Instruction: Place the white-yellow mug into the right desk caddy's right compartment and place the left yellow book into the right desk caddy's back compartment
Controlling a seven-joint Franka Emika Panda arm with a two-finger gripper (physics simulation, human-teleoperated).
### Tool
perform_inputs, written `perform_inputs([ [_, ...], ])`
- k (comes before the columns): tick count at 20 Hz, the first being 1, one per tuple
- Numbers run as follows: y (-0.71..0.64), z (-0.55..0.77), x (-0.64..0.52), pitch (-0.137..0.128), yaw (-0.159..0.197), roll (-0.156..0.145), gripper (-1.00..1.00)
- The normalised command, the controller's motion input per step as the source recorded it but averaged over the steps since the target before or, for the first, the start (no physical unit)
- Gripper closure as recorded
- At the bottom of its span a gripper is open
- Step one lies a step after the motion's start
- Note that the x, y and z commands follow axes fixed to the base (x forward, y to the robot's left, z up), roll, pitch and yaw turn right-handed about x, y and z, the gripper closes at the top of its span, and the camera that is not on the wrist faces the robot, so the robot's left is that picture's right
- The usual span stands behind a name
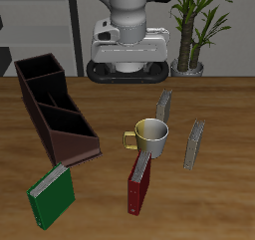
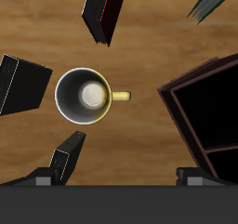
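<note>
Off-white mug with yellow handle [image 1: 152, 134] upright at centre of the exterior frame, between grey-yellow book [image 1: 165, 106] and red book [image 1: 140, 182]. In front of gripper [image 2: 119, 177], fingers spread wide, empty. Handle pointing toward dark brown caddy [image 1: 52, 107], middle left.

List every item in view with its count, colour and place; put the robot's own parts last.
white-yellow mug: 1, off-white with yellow handle, table middle.
yellow books: 2, grey-yellow, upright; second nearer the front.
red book: 1, dark red, in front of the mug.
green book: 1, green, by the caddy's near end.
desk caddy: 1, dark brown, beside the mug.
potted plant: 1, green, behind the table.
gripper: 1, dark fingers, behind the mug, open.
</note>
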Motion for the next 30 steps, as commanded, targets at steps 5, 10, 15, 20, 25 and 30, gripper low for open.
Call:
perform_inputs([
  [5,0.05,-0.09,0.0,-0.085,-0.071,-0.018,-1.0],
  [10,0.05,-0.16,0.0,-0.062,-0.143,-0.065,-1.0],
  [15,0.13,-0.18,0.05,-0.074,-0.159,-0.039,-1.0],
  [20,0.01,-0.16,0.08,0.001,-0.196,-0.003,-1.0],
  [25,0.01,-0.27,0.07,-0.018,-0.149,-0.103,-1.0],
  [30,-0.1,-0.26,0.05,0.001,-0.167,-0.03,-1.0],
])
